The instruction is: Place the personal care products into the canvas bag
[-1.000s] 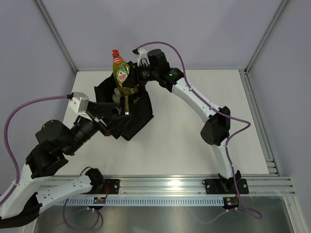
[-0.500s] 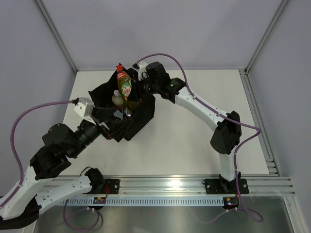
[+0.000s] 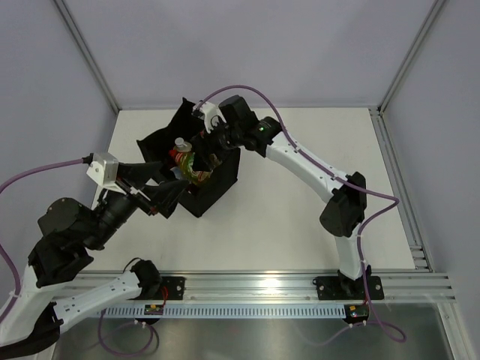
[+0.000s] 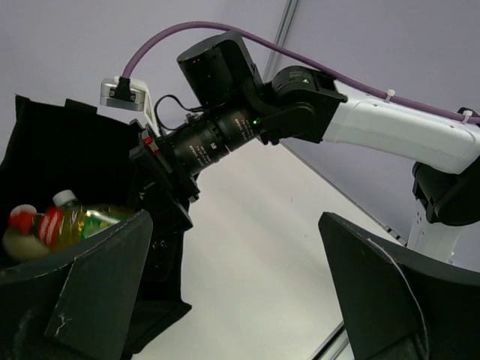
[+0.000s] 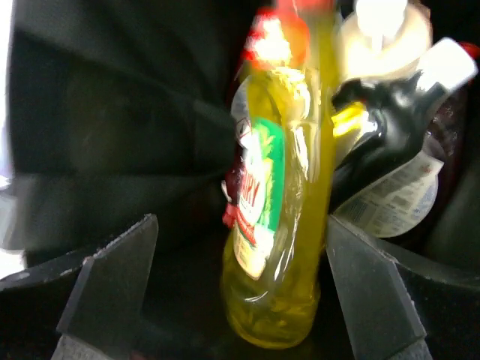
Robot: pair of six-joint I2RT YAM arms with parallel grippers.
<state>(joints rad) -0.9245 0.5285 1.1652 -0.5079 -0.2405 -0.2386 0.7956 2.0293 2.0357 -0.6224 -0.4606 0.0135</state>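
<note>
The white counter point(image 3: 300, 217) fills the top view, with both arms bolted along its 6 o'clock edge. The right arm point(image 3: 300, 157) stretches across it toward 10 o'clock and dips into the canvas bag point(image 3: 221, 176) from the bag's 1 o'clock side. The left arm point(image 3: 75, 232) reaches up from 7 o'clock and stops just beside the bag's 8 o'clock edge. The bag stands open, at about 10 o'clock from the counter's middle, its black walls slumped and uneven. The right end effector point(image 5: 240, 223) is down inside the bag with its jaws spread wide. The yellow bottle point(image 5: 274, 225) lies between them unclamped, with a clear gap at the 9 o'clock finger and its 3 o'clock side close against the other. The left end effector point(image 4: 232, 221) is also wide open and has hold of nothing. In its wrist view one finger overlaps the bag's rim, and whether it touches the fabric cannot be told. The yellow bottle rests inside the bag, its red cap point(image 5: 270, 37) pointing away from the right wrist camera. Just beside it, at its 3 o'clock, a dark bottle point(image 5: 397, 195) with a pale label leans against it. A cream bottle point(image 5: 382, 34) with a white cap sits behind both, at 1 o'clock.
</note>
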